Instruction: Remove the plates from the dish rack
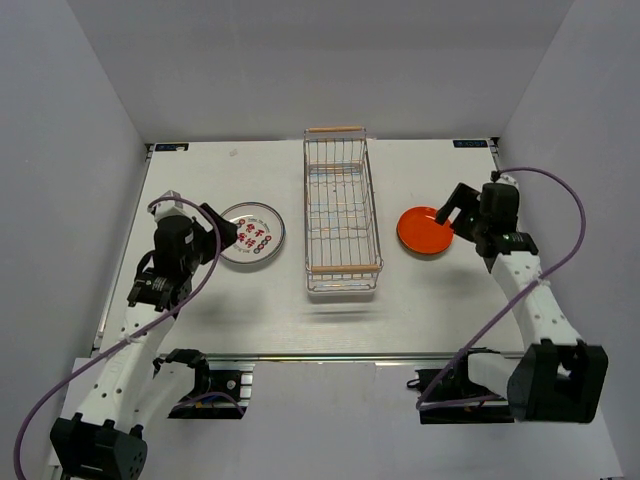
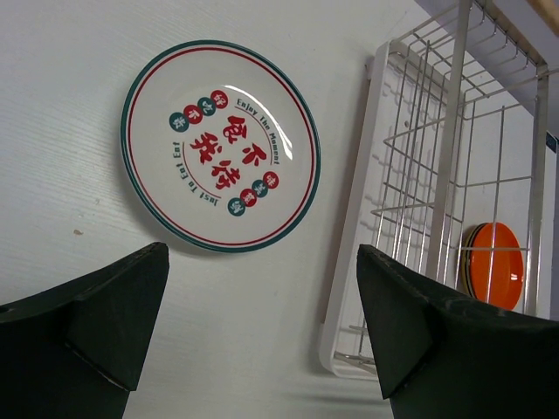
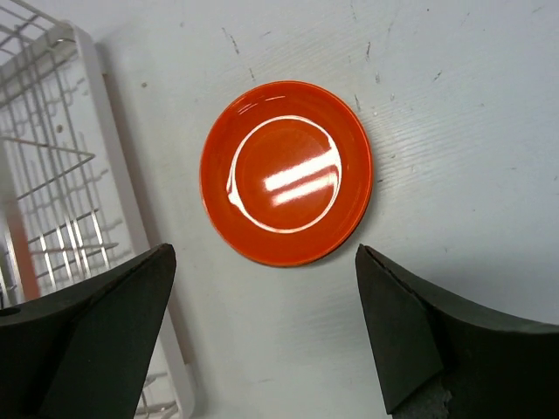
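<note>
Finding one: the dish rack [image 1: 343, 268] stands at mid-table with its long side running away from me. No plate shows among its wires in the overhead view or in either wrist view.

Two plates lie flat on the table outside it. The white plate with red marks [image 2: 220, 144] is just left of the rack. The orange-red plate [image 3: 286, 172] is just right of it. I see no others.

My left gripper [image 2: 262, 253] hangs over the near edge of the white plate, fingers wide apart, nothing between them and nothing touched. My right gripper [image 3: 265, 251] hangs likewise over the near edge of the orange-red plate, fingers spread, holding nothing.

Judgement: the step in hand is the release at the close of unloading, and with the rack showing bare the task looks all but complete. The next move calls for each arm to rise straight off its plate before drawing back, so that no fingertip clips a rim or the rack's side wall.

Markings: the white plate carries "Enjoy The Moment" along one arc, inside a teal and red border. A second arc begins "Just" — the rest I cannot read with confidence. Large red Chinese characters fill its centre, flanked by small red and teal roundels. The orange-red plate and the rack show no brand or label.
</note>
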